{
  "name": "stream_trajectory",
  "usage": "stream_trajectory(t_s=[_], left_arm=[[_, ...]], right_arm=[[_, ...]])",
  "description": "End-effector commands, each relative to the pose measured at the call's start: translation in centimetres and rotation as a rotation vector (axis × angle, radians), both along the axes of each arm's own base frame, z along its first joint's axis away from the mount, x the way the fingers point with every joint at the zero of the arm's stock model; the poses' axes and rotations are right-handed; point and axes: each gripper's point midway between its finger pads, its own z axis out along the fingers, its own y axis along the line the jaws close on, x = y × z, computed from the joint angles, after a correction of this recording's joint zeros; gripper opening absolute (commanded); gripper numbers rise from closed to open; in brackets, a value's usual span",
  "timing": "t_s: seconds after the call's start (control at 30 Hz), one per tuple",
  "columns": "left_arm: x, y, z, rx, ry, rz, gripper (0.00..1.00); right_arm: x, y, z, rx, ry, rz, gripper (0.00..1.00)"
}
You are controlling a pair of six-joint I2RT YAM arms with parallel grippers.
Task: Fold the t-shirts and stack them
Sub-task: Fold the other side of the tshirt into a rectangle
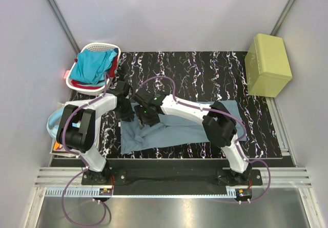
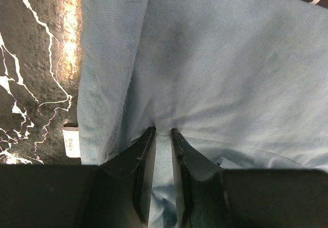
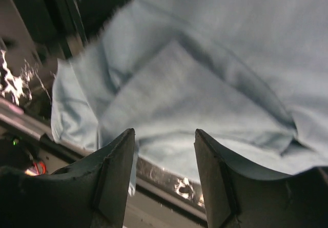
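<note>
The grey-blue t-shirt [image 1: 177, 129] lies partly folded and creased on the black marbled table [image 1: 205, 74]. My left gripper [image 1: 126, 116] is at the shirt's left end and is shut on a fold of it; the left wrist view shows cloth [image 2: 215, 59] pinched between the fingertips [image 2: 148, 136]. My right gripper [image 1: 144, 119] hovers open just right of it, over the shirt [image 3: 215, 59] near its front edge, holding nothing. The turquoise t-shirt [image 1: 95, 65] sits in the white basket [image 1: 92, 47], with the red one [image 1: 112, 64] showing at its right side.
A yellow-green box [image 1: 267, 64] stands at the table's back right. The basket is at the back left corner. A pale blue object [image 1: 51, 123] lies off the table's left edge. A white tag [image 2: 72, 142] shows at the shirt's edge. Grey walls enclose the table.
</note>
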Motion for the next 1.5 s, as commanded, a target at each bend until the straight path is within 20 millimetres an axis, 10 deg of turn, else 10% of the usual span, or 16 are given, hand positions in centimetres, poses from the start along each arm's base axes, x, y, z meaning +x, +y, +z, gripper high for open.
stream_trajectory(t_s=[0.0,0.43,0.8,1.27,1.47], left_arm=[[0.0,-0.1,-0.8,-0.01,0.017,-0.009,0.24],[-0.3,-0.4,-1.0,-0.027,0.031,-0.012,0.23],[-0.3,-0.6,-1.0,-0.038,0.035,-0.019,0.23],[-0.4,-0.9,-1.2,-0.051,0.046,-0.027,0.22],[-0.4,-1.0,-1.3,-0.053,0.05,-0.029,0.22]], right_arm=[[1.3,1.0,-0.6,-0.039,-0.04,0.029,0.58],[0.8,-0.6,-4.6,-0.139,0.005,0.009,0.43],[-1.2,-3.6,-1.0,-0.134,-0.008,-0.069,0.0],[-4.8,-7.7,1.2,-0.204,0.038,-0.094,0.0],[-7.1,-9.9,-0.6,-0.267,0.112,-0.101,0.3]])
